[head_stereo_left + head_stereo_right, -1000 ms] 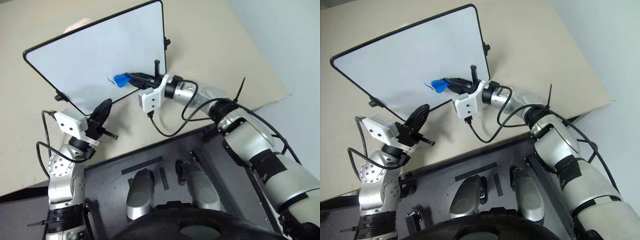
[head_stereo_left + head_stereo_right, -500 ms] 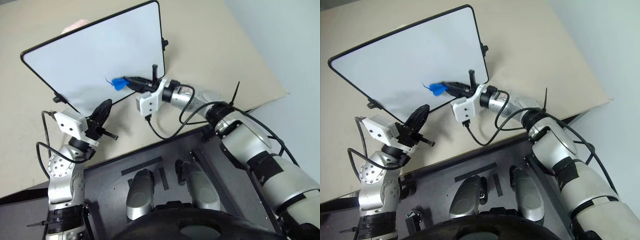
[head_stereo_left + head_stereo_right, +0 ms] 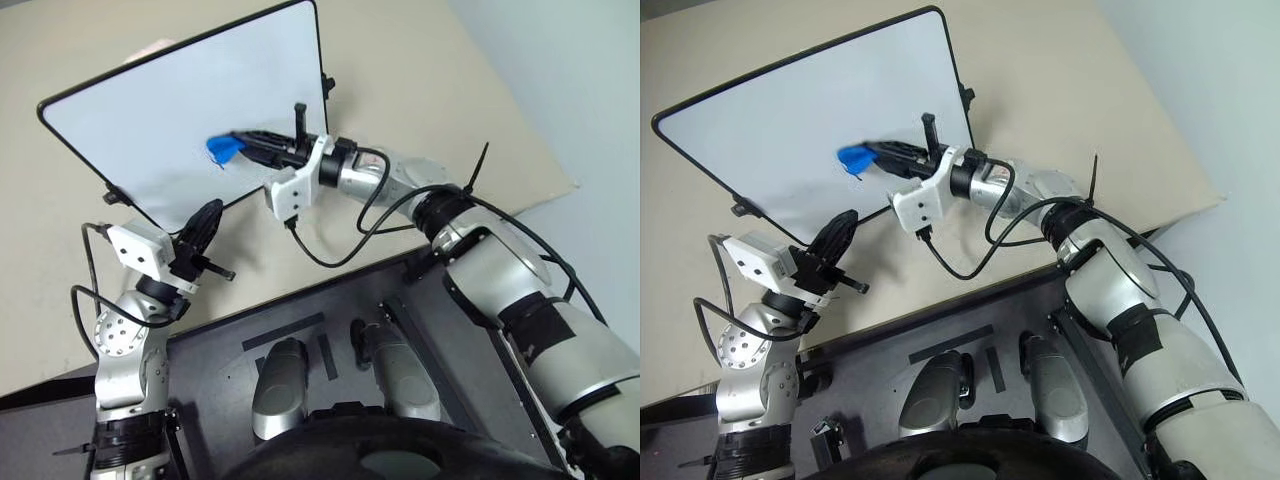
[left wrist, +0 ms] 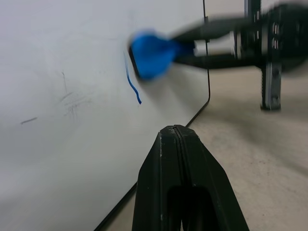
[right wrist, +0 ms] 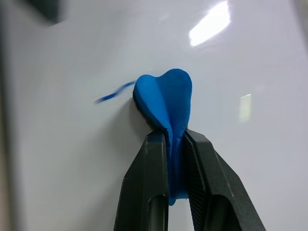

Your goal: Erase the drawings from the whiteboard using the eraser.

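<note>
Right, from the left eye view we see the whiteboard (image 3: 150,110) lying tilted across the upper left of the frame on the beige table (image 3: 450,100). Our right gripper (image 3: 240,146) reaches in from the centre right, clamped on the blue eraser (image 3: 222,149), which sits pressed to the board just left of centre. That low, sideways reach looks chosen to keep the eraser's face against the surface. Our left gripper (image 3: 208,222) hangs at the lower left, just off the board's near edge, probably parked out of the wiping path.

Over to the right eye view: same layout, the eraser (image 3: 852,159) left of centre and a scrap of the drawings (image 3: 854,176) peeking out just below it.

Now the left wrist view: our left fingers rise from the bottom centre, pressed together with nothing between them. Above them a thin blue line (image 4: 131,83) runs down from the eraser, so we judge the wipe unfinished.

Finally the right wrist view: two black fingers pinch the eraser (image 5: 166,101) at its narrow waist in the centre, a grip that leaves its broad end free to rub. A short blue stroke (image 5: 113,93) trails off to its left.
</note>
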